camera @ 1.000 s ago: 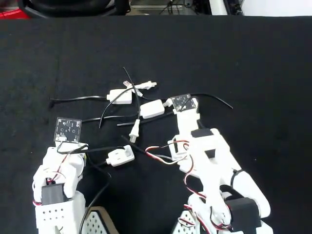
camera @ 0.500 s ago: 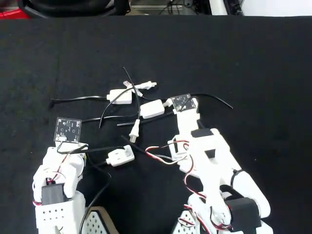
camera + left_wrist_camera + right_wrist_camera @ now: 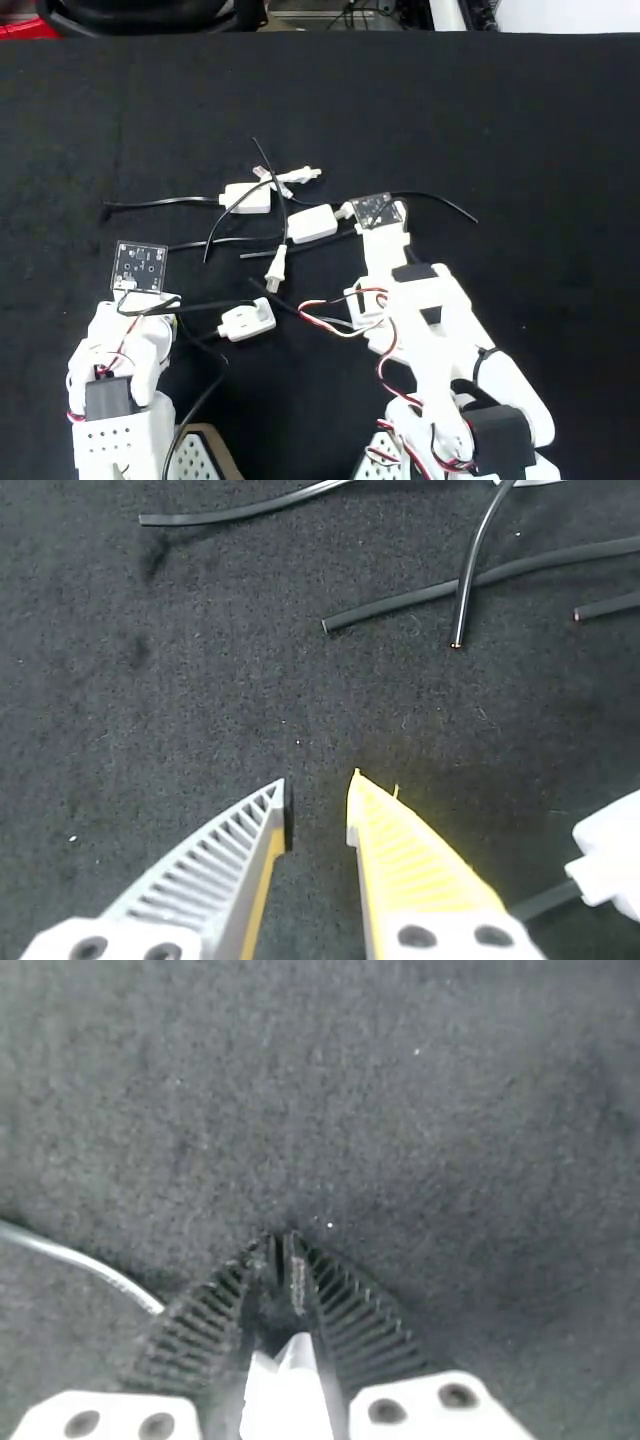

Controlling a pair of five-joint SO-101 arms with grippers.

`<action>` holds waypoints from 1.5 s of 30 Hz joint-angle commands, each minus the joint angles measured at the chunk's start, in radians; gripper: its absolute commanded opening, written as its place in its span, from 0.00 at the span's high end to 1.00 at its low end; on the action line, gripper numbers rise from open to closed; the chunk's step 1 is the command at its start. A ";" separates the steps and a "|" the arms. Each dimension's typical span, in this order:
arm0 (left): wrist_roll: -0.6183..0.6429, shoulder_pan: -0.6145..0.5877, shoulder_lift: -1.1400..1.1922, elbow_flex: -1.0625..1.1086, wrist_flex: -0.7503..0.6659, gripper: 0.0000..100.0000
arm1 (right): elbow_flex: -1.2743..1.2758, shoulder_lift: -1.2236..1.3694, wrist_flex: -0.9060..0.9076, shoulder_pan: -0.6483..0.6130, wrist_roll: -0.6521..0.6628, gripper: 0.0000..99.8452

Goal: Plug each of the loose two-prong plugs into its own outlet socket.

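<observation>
Three white outlet sockets lie on the black cloth: one at the back [image 3: 247, 196], one in the middle [image 3: 312, 222], one nearest the arms [image 3: 246, 320]. A loose white plug [image 3: 295, 178] lies by the back socket. Another plug [image 3: 276, 265] lies between the middle and near sockets. My right gripper [image 3: 282, 1245] is shut on a small white plug [image 3: 290, 1380], low over bare cloth beside the middle socket. My left gripper [image 3: 317, 805] hangs slightly open over the cloth with nothing between its fingers. A white socket corner [image 3: 610, 865] shows beside it.
Black cables [image 3: 215, 235] cross between the sockets, and one [image 3: 435, 205] trails right from the right arm [image 3: 415, 300]. Cable ends [image 3: 455, 590] lie ahead of the left gripper. The cloth beyond the sockets and to the far right is bare.
</observation>
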 commanded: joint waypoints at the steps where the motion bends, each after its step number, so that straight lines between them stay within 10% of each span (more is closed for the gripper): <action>1: 0.005 0.008 -0.011 0.013 0.003 0.89 | 0.065 0.016 0.049 0.011 -0.008 0.97; 45: 0.003 0.008 -0.011 0.013 0.023 0.89 | 0.065 0.016 0.049 0.009 -0.008 0.97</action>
